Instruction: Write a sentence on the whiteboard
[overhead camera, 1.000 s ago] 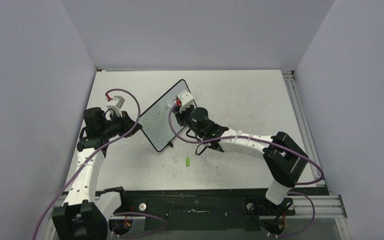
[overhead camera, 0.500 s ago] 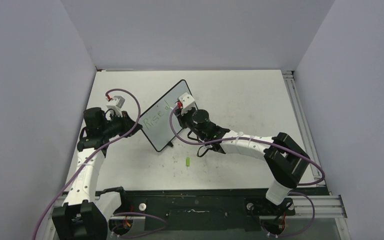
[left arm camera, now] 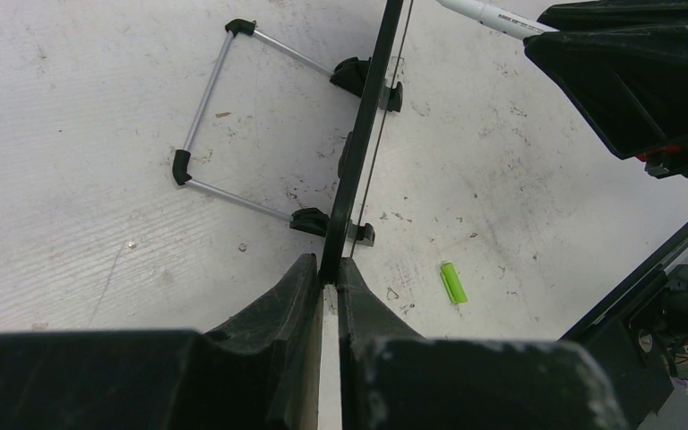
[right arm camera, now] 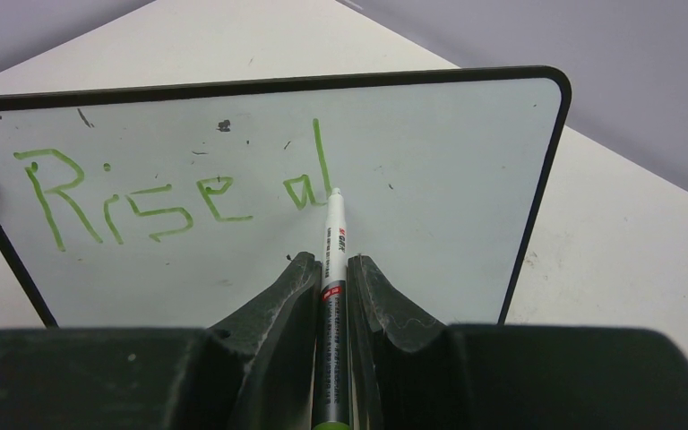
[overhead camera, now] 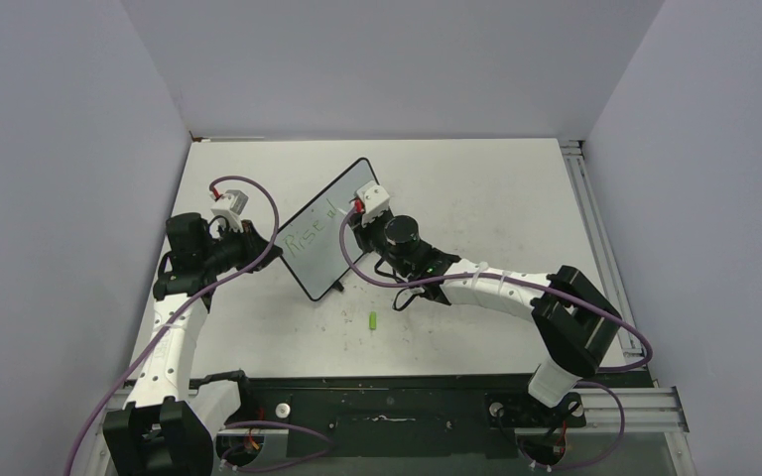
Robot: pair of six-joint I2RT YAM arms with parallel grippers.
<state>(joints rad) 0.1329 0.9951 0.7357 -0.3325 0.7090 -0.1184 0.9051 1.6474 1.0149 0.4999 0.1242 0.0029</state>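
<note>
Right wrist has edged right along the whiteboard (overhead camera: 313,238) since a second ago; one more green stroke added. Right gripper (right arm camera: 332,262) clamped on a marker (right arm camera: 333,224), tip against the board at the foot of the last tall stroke. Sentence (right arm camera: 157,193) reads "Rise al". Left gripper (left arm camera: 329,266) pinches the board's edge, jaws narrow. Board stands upright on wire legs (left arm camera: 204,116), left of table (overhead camera: 496,178) centre. Green cap (overhead camera: 373,320) lies on the table, near the board's foot.
</note>
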